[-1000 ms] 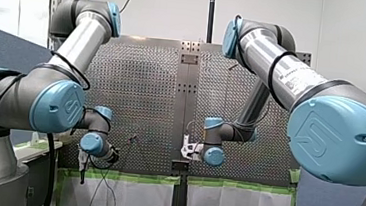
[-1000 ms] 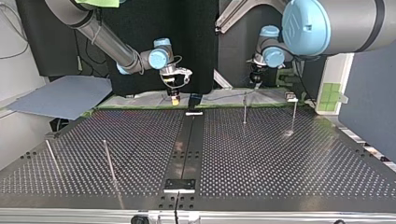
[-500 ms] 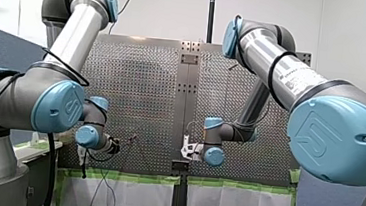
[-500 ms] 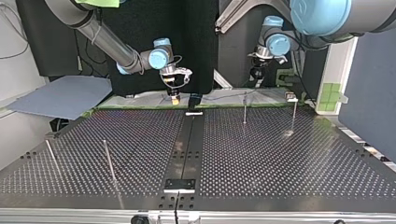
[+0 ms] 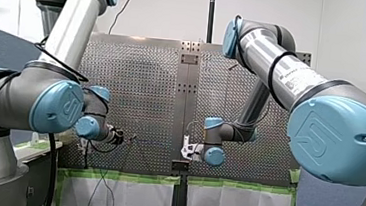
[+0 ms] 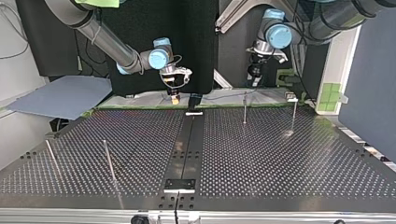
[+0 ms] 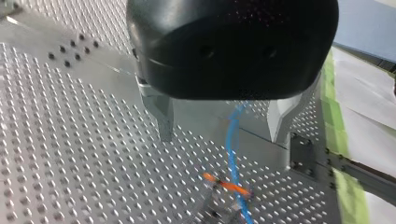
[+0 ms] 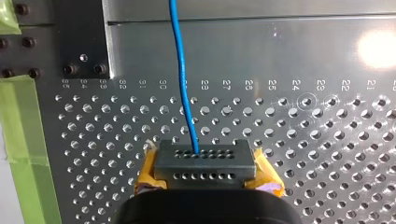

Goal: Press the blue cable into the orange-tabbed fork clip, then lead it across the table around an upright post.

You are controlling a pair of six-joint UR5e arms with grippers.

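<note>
my left gripper (image 6: 255,80) lifted, now higher above the table's (image 6: 280,158) far edge

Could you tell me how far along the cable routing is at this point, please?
The blue cable crosses the orange-tabbed fork clip and looks seated, though that spot is blurred. My left gripper hovers open above it, and my right gripper is shut on the cable. Leading it around an upright post is not yet done: no cable shows at the posts.
</note>
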